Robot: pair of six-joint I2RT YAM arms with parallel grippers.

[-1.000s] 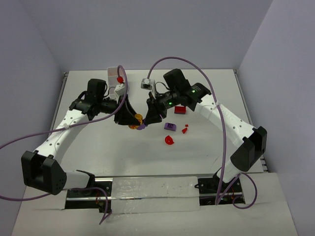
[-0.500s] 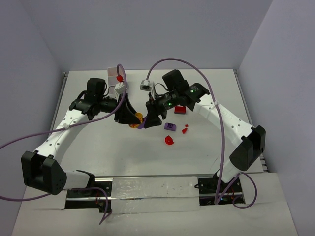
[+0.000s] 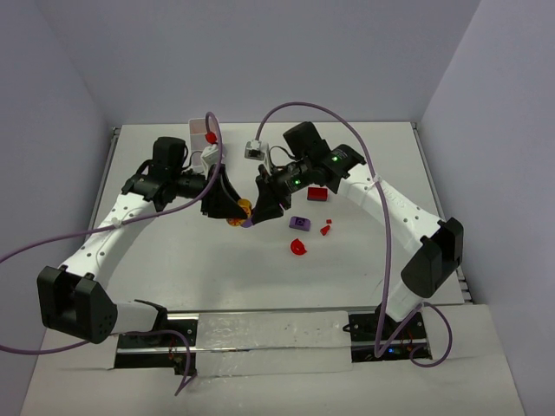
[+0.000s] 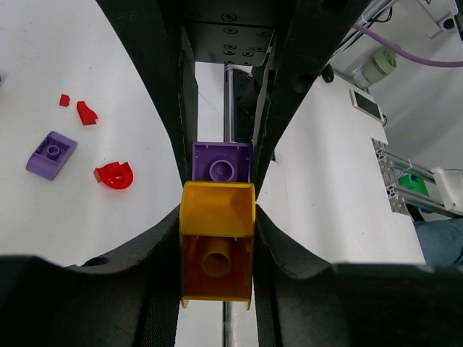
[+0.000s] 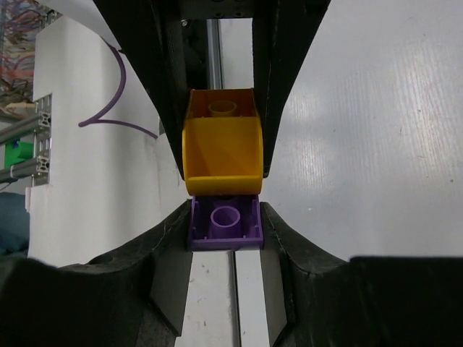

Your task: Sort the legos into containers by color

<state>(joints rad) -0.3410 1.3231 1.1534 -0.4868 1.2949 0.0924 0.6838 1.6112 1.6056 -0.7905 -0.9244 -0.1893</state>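
1. At the far left of the table, the white tray is standing near the back edge, partly hidden by the left arm's cable. A red thing is showing over it, though I cannot tell which compartment, if any, is holding it.
2. Just right of the tray, the left gripper is reaching toward the middle of the table. Its jaws are clamping an orange piece, and the left wrist view is showing both fingers pressing against the piece's sides.
3. The orange piece is touching a purple piece end to end, and the two are lining up in a row between the two grippers.
4. The right gripper is facing the left one tip to tip. Its jaws are gripping the purple piece from both sides, as the right wrist view is showing.
5. Right of the grippers, loose legos are lying on the table:
   - A purple brick is lying nearest the grippers.
   - A red round piece is resting just in front of the purple brick.
   - Two small red bits are lying beside the purple brick.
   - A red brick is sitting farther back, close under the right arm.
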